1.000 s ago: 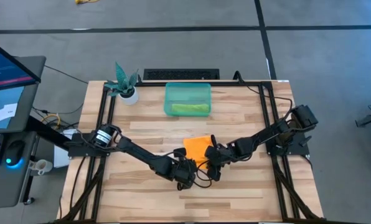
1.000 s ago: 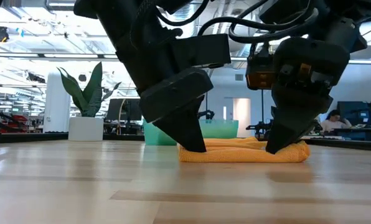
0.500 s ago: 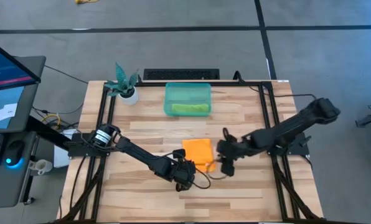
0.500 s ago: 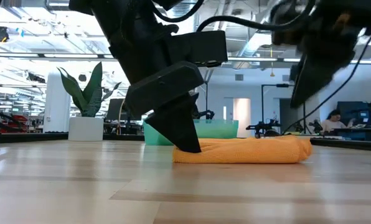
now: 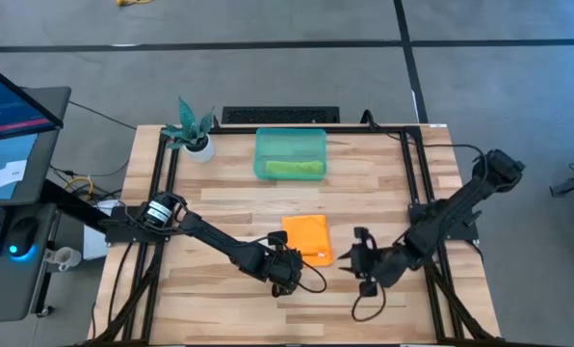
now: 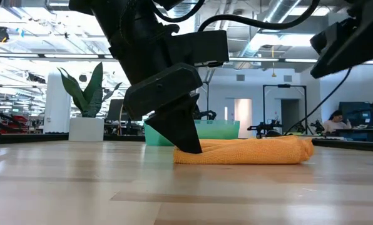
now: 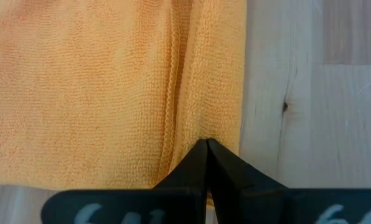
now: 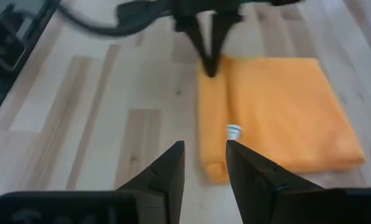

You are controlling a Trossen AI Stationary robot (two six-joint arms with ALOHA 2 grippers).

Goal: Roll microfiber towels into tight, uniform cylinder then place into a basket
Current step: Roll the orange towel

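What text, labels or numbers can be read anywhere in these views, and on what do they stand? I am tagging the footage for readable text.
None can be read with certainty.
Left tool: pale marks on its dark body, cut off at the edge, unreadable.
Orange towel: small white tag, too small to read.
Monitor beside the table: screen content too small to read.

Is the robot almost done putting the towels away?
Halfway. The green towel already lies in the basket. The orange towel is on the table, its near edge just starting to roll; the left gripper is shut on that edge and the right gripper is rising, partly open, beside it.
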